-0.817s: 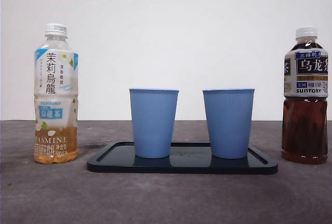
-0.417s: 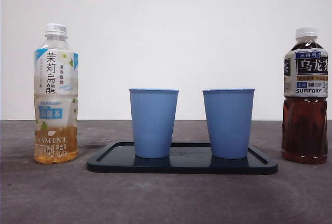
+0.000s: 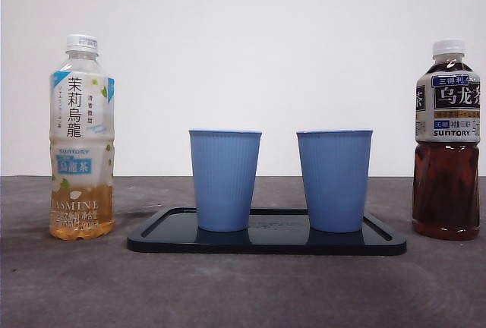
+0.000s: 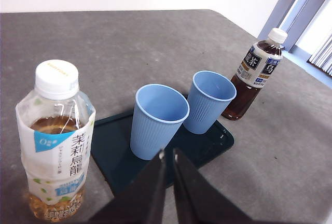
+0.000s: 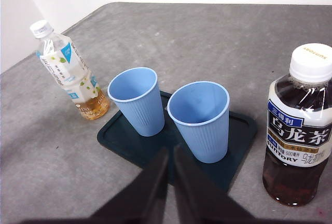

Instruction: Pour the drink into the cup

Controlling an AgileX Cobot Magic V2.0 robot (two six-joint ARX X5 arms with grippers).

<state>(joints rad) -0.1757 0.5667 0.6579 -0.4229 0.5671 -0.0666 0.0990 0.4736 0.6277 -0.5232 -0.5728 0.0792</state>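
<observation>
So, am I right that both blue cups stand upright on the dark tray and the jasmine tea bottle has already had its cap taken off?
Not quite: the jasmine tea bottle still wears its white cap, as the left wrist view shows. The rest holds: both blue cups stand upright on the dark tray.

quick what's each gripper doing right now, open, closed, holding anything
Left gripper: shut, holding nothing, up above the table.
Right gripper: shut, holding nothing, up above the table.
</observation>
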